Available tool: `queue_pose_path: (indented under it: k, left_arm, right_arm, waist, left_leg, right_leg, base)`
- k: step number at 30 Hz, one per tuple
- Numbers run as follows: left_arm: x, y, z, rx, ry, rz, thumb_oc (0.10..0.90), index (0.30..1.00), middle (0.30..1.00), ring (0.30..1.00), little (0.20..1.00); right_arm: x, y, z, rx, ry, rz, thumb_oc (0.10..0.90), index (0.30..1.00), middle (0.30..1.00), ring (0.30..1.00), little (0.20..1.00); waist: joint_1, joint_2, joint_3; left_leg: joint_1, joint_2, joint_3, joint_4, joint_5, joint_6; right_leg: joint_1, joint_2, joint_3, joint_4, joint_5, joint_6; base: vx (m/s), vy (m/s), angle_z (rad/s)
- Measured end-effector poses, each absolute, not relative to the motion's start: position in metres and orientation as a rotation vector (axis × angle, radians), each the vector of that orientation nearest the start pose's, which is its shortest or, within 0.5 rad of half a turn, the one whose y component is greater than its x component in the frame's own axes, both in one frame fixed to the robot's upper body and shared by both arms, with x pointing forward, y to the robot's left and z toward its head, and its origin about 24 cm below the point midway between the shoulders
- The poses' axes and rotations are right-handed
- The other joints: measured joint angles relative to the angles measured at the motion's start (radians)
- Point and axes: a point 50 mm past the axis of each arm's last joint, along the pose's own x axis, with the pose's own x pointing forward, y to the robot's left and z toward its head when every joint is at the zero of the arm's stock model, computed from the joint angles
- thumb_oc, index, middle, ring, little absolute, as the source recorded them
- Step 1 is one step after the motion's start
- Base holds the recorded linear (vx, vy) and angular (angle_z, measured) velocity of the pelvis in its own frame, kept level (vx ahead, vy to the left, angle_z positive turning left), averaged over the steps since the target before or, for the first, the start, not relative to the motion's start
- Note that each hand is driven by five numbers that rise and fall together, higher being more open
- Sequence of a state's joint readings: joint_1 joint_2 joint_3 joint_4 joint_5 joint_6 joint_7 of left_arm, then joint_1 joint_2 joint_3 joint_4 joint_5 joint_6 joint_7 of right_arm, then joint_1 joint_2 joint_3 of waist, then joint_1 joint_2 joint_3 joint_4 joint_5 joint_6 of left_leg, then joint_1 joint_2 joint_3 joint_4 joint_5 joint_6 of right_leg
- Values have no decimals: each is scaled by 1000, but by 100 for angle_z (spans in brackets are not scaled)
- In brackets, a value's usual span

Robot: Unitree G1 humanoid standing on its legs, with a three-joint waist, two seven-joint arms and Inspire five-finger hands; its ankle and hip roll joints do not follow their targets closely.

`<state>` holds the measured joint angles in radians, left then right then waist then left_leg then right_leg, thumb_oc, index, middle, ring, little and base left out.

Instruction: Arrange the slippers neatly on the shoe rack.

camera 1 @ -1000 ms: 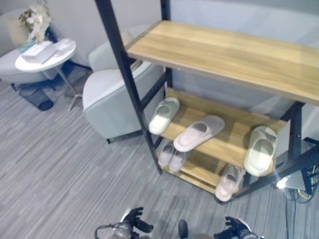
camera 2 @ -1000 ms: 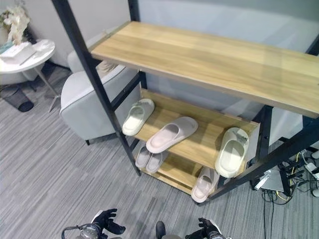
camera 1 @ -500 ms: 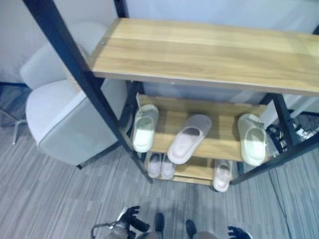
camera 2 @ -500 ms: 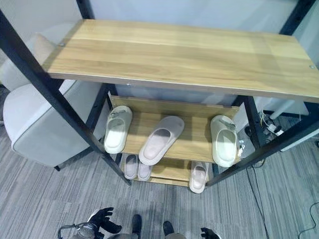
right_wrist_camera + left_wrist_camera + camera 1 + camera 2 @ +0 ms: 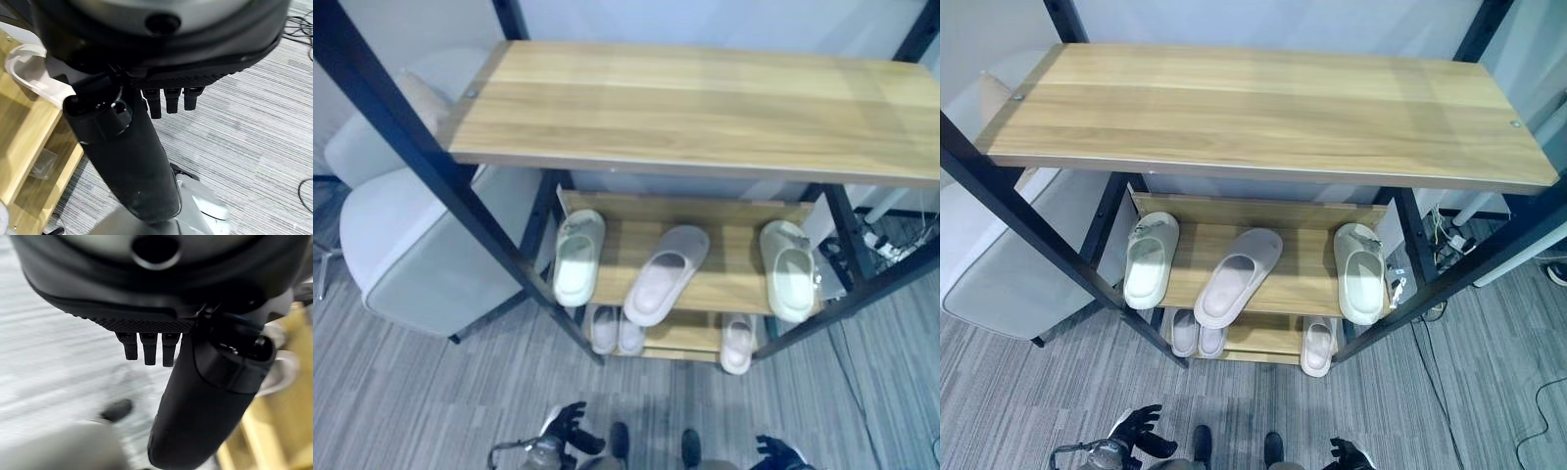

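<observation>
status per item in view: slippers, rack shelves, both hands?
Top shelf: bare.
Left cream slipper: middle shelf, straight.
Pink slipper: middle shelf, skewed, overhanging front edge.
Right cream slipper: middle shelf, straight.
Pink pair: bottom shelf, side by side.
Single pink slipper: bottom shelf.
Left hand: open, holding nothing.
Right hand: open, holding nothing.

One shoe rack [image 5: 1263, 108]; three slippers on the middle shelf [image 5: 1234, 277], three on the bottom [image 5: 1317, 345]; one armchair [image 5: 421, 250].

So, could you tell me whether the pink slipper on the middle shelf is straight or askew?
Askew. The pink slipper lies diagonally on the middle shelf, while the white slippers either side point straight out.
</observation>
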<state>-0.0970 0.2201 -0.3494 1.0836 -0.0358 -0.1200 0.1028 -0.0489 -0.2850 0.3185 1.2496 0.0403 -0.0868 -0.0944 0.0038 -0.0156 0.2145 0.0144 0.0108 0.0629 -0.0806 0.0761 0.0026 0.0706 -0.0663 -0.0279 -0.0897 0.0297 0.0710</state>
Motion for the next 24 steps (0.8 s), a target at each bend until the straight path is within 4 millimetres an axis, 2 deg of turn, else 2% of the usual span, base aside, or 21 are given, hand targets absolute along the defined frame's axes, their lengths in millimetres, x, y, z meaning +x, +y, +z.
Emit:
queue_pose_path:
  k: [3,6,9,11,14,19,24]
  left_arm:
    - [181,179,-125,381,759,-138,800,900,900,900,900]
    - [189,172,-111,322,658,-140,800,900,900,900,900]
    - [189,169,-92,300,547,-162,800,900,900,900,900]
    - [186,171,-81,295,492,-170,800,900,900,900,900]
    - [177,178,-73,263,463,-177,800,900,900,900,900]
    - [172,180,-56,225,408,-212,800,900,900,900,900]
    - [179,172,-36,173,315,-245,800,900,900,900,900]
  right_arm:
    - [108,-240,-154,-463,1118,7,800,900,900,900,900]
    - [107,-240,-154,-457,1110,0,800,900,900,900,900]
    - [98,-246,-154,-458,1126,-16,800,900,900,900,900]
    - [93,-251,-154,-467,1131,-25,800,900,900,900,900]
    - [85,-257,-154,-466,1149,-47,800,900,900,900,900]
    - [81,-258,-154,-468,1152,-50,800,900,900,900,900]
    - [83,-258,-153,-470,1139,-51,800,900,900,900,900]
  waist:
    - [2,4,-4]
    - [1,15,-9]
    - [3,35,-23]
    - [22,56,-36]
    - [33,77,-49]
    - [52,81,-52]
    - [74,80,-51]
  left_leg:
    - [3,4,-23,0,6,-9]
    - [0,4,-48,-1,15,-19]
    - [-10,6,-70,-1,22,-24]
    - [-15,7,-85,-2,22,-30]
    - [-18,7,-105,-5,27,-36]
    - [-29,7,-134,-5,38,-39]
    - [-27,5,-150,-5,42,-40]
  right_leg:
    - [13,6,-15,-5,-1,-2]
    - [20,9,-39,-5,0,-8]
    - [21,13,-54,-5,0,-11]
    - [21,16,-65,-5,0,-11]
    - [29,18,-88,-5,-4,-13]
    - [29,22,-114,-5,-3,-14]
    - [38,22,-128,-5,-4,-14]
  base:
    - [-37,-88,19]
    - [-55,-53,19]
    - [-41,-36,26]
    - [-21,-28,19]
    - [-16,-17,18]
    - [-16,-24,17]
    - [14,-19,10]
